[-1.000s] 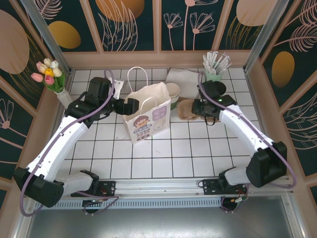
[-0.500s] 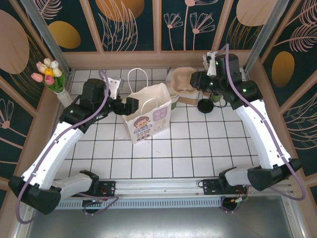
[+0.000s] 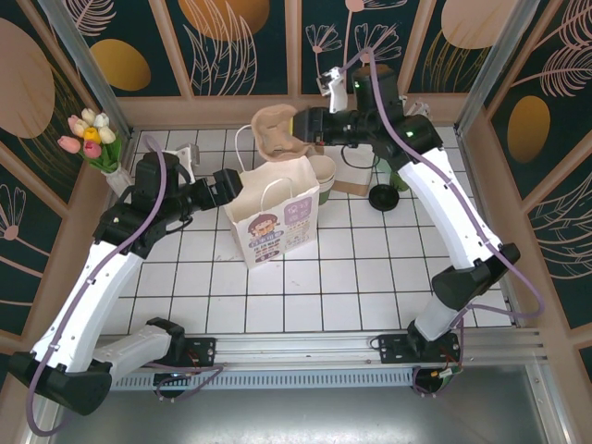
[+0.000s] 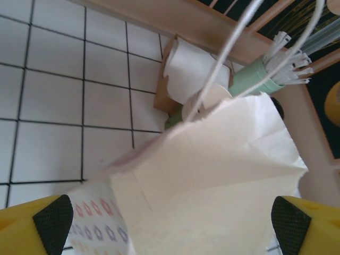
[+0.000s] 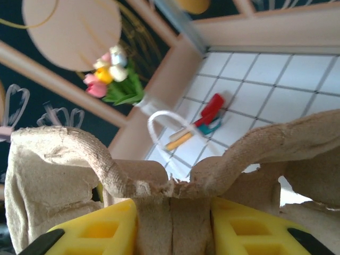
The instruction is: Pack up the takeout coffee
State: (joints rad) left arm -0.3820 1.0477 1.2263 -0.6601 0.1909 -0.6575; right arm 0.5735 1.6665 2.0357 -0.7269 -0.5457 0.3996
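Observation:
The takeout coffee (image 3: pixel 323 173), a small green cup with a cream rim, stands on the tiles just behind the right side of the white paper bag (image 3: pixel 274 218); its rim (image 4: pixel 211 99) shows past the bag's top edge. My right gripper (image 3: pixel 303 124) is shut on a brown pulp cup carrier (image 3: pixel 276 135), held in the air over the back of the bag. In the right wrist view the carrier (image 5: pixel 64 159) is pinched between the yellow fingers (image 5: pixel 111 231). My left gripper (image 3: pixel 231 190) is open at the bag's left top edge, the bag's paper (image 4: pixel 212 175) lying between its wide-spread fingers.
A mint-green pot of wrapped straws (image 4: pixel 256 74) stands at the back right. A flat black lid (image 3: pixel 383 197) lies on the tiles right of the cup. White napkins (image 4: pixel 190 68) sit on a brown board behind the cup. A vase of tulips (image 3: pixel 91 137) stands at the back left corner.
My right arm has lifted the carrier off the tiles right of the bag and swung it up and left, over the bag's back. The left arm has drawn slightly left.

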